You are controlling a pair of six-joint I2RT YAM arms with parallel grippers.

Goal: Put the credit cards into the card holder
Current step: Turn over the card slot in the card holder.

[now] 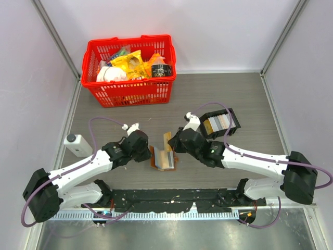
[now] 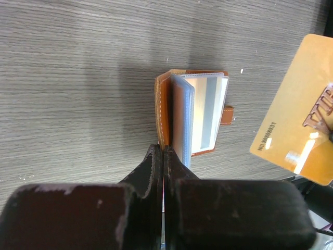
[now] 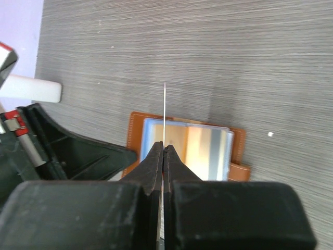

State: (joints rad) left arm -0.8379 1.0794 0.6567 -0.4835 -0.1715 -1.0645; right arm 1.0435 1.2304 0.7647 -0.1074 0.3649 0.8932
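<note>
The brown card holder [image 1: 162, 159] lies open on the table in front of both arms, its clear sleeves showing in the left wrist view [image 2: 195, 112] and the right wrist view [image 3: 208, 146]. My left gripper [image 2: 164, 151] is shut on the holder's left cover edge [image 1: 148, 151]. My right gripper [image 3: 164, 148] is shut on a yellow-orange credit card [image 2: 299, 133] and holds it edge-on [image 3: 165, 109] just above the open holder [image 1: 167, 139]. More credit cards in grey, white and yellow stand in a small black tray [image 1: 219, 123] to the right.
A red basket [image 1: 130, 70] full of groceries stands at the back left. A small white device [image 1: 78, 145] lies at the left table edge and shows in the right wrist view [image 3: 31, 88]. The left gripper's black body [image 3: 67, 151] sits close beside the holder.
</note>
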